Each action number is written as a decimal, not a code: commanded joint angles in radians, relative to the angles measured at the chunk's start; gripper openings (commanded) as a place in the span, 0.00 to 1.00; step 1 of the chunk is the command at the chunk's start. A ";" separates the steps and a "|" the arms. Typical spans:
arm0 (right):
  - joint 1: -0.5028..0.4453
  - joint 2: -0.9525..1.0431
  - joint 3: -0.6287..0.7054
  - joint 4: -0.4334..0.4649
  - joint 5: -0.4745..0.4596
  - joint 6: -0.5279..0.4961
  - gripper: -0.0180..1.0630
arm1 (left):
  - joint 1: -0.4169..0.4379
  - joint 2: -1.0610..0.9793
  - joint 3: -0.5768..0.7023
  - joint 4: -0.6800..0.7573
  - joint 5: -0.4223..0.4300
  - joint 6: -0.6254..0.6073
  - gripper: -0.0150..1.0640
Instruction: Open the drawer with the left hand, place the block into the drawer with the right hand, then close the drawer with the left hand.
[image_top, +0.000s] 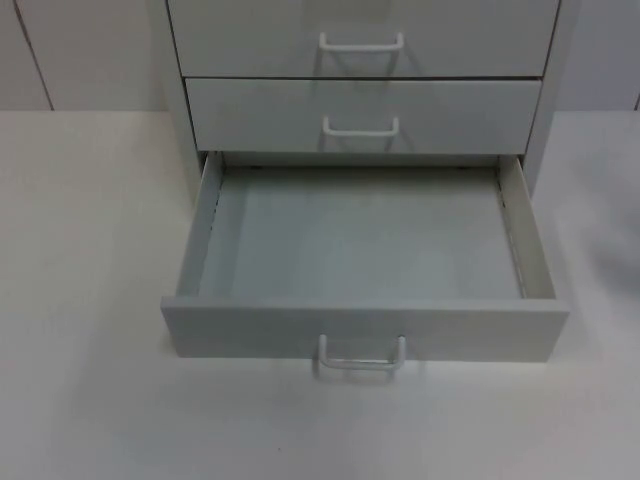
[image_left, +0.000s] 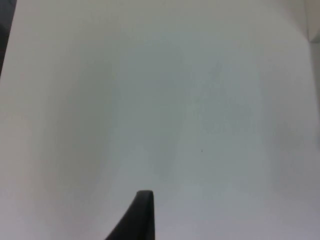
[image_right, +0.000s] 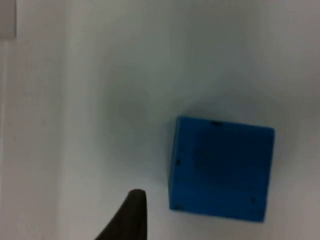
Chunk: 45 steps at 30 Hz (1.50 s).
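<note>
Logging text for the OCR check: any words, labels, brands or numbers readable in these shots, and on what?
None readable.
Cabinet: its open drawer, closed drawers and white handles are plain.
Blue block on the white table: a few small dark marks, nothing that reads as letters or numbers.

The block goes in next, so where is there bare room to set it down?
The open drawer floor is bare from wall to wall. The blue block lies on the white table beside the right gripper's fingertip.

Three drawers (image_top: 360, 245), three handles (image_top: 361, 357), one block (image_right: 220, 167).
</note>
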 joint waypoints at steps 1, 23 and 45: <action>-0.003 0.051 -0.006 -0.001 -0.063 0.013 0.99 | 0.005 -0.007 0.005 0.010 0.000 -0.005 0.99; -0.003 0.201 -0.006 -0.001 -0.171 0.024 0.88 | 0.005 -0.007 0.005 0.015 -0.004 -0.005 0.99; -0.003 -0.146 -0.006 -0.005 -0.008 0.023 0.02 | 0.005 -0.007 0.005 0.015 -0.004 -0.005 0.99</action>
